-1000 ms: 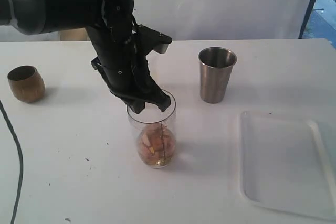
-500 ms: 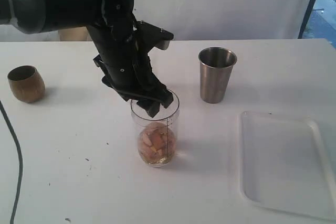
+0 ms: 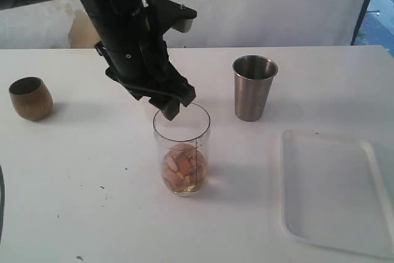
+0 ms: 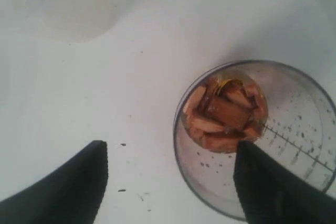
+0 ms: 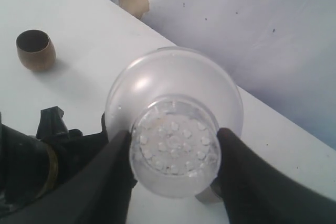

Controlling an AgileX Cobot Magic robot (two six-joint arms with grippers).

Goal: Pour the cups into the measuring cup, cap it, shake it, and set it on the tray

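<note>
The measuring cup [image 3: 181,152] stands upright mid-table, uncapped, with brownish pieces in its bottom; it also shows from above in the left wrist view [image 4: 220,177]. My left gripper [image 3: 167,104] hovers open just above its far rim, and its black fingers [image 4: 79,182] touch nothing. The steel tumbler [image 3: 253,87] stands upright to the right. The brown cup [image 3: 31,98] sits far left, also seen as the brown cup [image 5: 35,50]. The white tray [image 3: 335,189] lies at front right. My right gripper [image 5: 173,145], outside the exterior view, is shut on the knob of a translucent plastic cap [image 5: 173,129].
A white backdrop rises behind the table, with a tan patch [image 3: 80,29] at its foot. A dark pole [image 3: 363,4] stands at back right. The left arm's black body [image 3: 129,29] hangs over the table's middle left.
My left gripper has opened, let go of the measuring cup's rim and risen up and back. The measuring cup has shifted slightly to the right.
</note>
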